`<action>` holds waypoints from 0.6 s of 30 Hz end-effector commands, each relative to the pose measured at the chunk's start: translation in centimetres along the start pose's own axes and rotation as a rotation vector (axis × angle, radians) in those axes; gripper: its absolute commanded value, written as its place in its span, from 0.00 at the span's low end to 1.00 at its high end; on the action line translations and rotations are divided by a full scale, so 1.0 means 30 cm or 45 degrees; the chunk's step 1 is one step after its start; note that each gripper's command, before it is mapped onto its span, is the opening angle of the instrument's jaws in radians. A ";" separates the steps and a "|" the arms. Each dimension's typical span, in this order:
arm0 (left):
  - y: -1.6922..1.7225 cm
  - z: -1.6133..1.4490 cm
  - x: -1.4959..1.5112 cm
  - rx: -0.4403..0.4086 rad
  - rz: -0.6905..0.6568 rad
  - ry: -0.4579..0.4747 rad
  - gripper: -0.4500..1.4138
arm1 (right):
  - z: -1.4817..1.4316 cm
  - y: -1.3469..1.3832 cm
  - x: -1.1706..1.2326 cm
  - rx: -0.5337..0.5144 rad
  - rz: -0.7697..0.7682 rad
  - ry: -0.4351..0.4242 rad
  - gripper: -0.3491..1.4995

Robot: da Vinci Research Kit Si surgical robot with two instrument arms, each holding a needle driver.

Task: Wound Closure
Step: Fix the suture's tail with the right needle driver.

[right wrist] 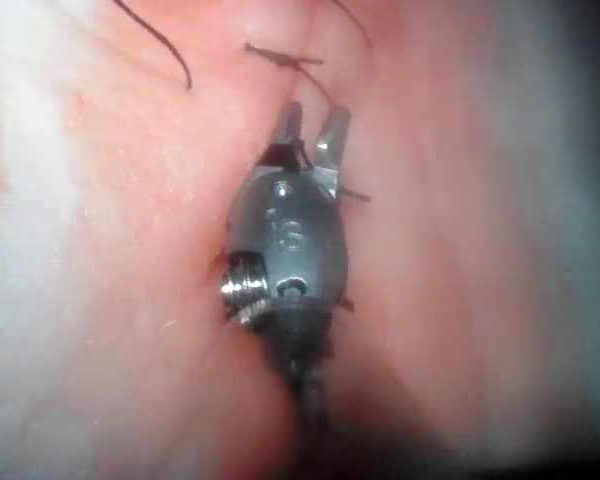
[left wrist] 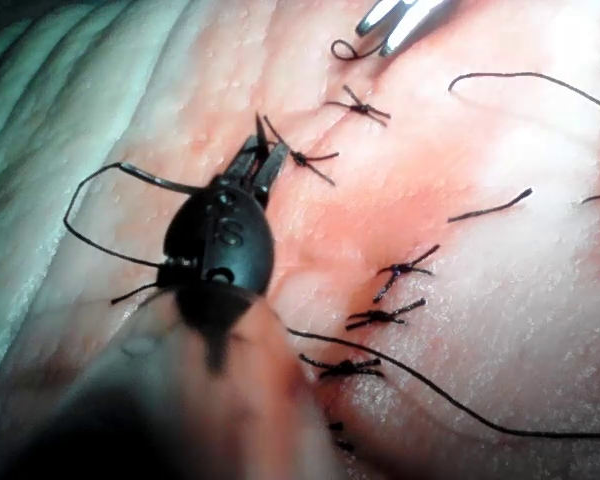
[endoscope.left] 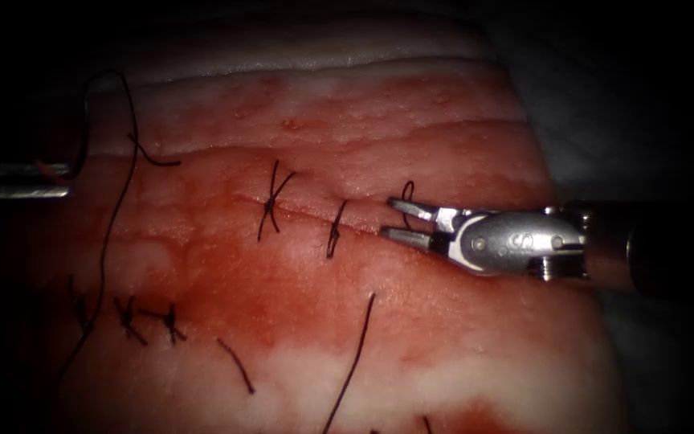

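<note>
The tissue (endoscope.left: 379, 305) has a cut (endoscope.left: 303, 213) running across its middle, crossed by two dark stitches (endoscope.left: 271, 201) (endoscope.left: 335, 229). My right tool (endoscope.left: 387, 218) lies at the cut's right end with its jaws open and the thread of a stitch between them. A small thread loop (endoscope.left: 407, 193) stands just behind its upper jaw. In the right wrist view the right tool (right wrist: 313, 120) is spread over a stitch (right wrist: 280, 58). My left tool (endoscope.left: 66, 181) lies far left of the cut. Its jaws look slightly open, and a long thread (endoscope.left: 106, 241) arcs up from its tip. The left wrist view shows the left tool (left wrist: 260, 150) with this thread (left wrist: 75, 225) looping beside it.
Several older knots (endoscope.left: 126, 313) sit at the tissue's lower left. Cut ends of thread (endoscope.left: 238, 366) (endoscope.left: 355, 362) lie loose near the front edge. Red fluid (endoscope.left: 234, 297) stains the middle band. The tissue's back edge (endoscope.left: 347, 60) and right edge drop into darkness.
</note>
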State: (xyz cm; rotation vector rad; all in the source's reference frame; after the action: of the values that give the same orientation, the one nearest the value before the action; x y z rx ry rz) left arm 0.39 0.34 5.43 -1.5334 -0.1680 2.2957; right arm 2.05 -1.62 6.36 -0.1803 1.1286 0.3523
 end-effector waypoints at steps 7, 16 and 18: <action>-0.001 0.002 -0.001 -0.002 0.002 0.004 0.00 | 0.0022 -0.0008 -0.0021 0.016 0.010 -0.008 0.44; 0.000 0.002 0.000 -0.001 0.002 0.003 0.00 | 0.0021 -0.0018 -0.0026 0.002 0.064 -0.034 0.00; 0.000 0.002 0.000 -0.001 0.002 0.003 0.00 | 0.0016 -0.0013 -0.0016 -0.017 0.143 -0.058 0.00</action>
State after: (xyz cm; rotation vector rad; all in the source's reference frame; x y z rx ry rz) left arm 0.39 0.32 5.41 -1.5357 -0.1691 2.2947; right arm 2.00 -1.65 6.39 -0.1153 1.0906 0.4770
